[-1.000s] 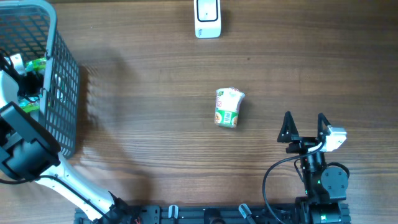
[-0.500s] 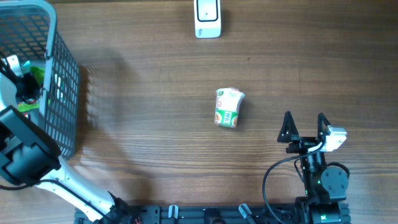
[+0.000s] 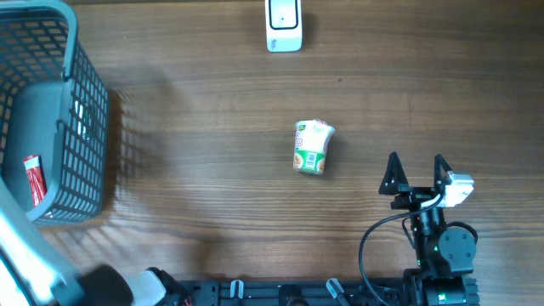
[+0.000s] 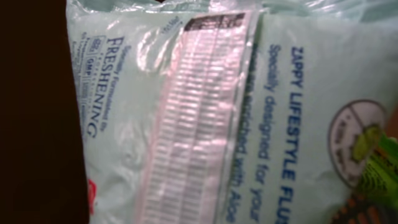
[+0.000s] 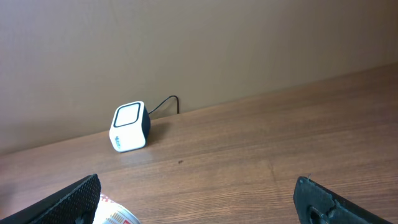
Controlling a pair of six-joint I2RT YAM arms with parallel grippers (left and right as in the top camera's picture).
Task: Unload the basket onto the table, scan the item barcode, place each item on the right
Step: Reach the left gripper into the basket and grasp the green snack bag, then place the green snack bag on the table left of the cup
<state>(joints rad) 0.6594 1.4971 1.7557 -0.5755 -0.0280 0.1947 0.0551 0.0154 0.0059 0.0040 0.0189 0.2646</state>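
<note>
A pale green plastic packet (image 4: pixel 205 118) with blue lettering and a shiny printed seam strip fills the left wrist view, pressed close to the camera. It hides my left gripper's fingers. In the overhead view only a blurred white stretch of my left arm (image 3: pixel 24 255) shows at the near left edge, and neither the packet nor the gripper shows there. The white scanner (image 3: pixel 284 25) stands at the table's far edge and also shows in the right wrist view, scanner (image 5: pixel 129 127). My right gripper (image 3: pixel 416 170) rests open near the front right, gripper (image 5: pixel 202 199) holding nothing.
A grey plastic basket (image 3: pixel 85 127) stands at the far left with a small red packet (image 3: pixel 31 179) on its floor. A noodle cup (image 3: pixel 312 146) lies on its side mid-table, just left of my right gripper; its rim cup (image 5: pixel 115 214) shows by the left finger.
My left arm has come up out of the basket toward the near left edge. The green packet has left the basket with it. The right arm has not moved.
</note>
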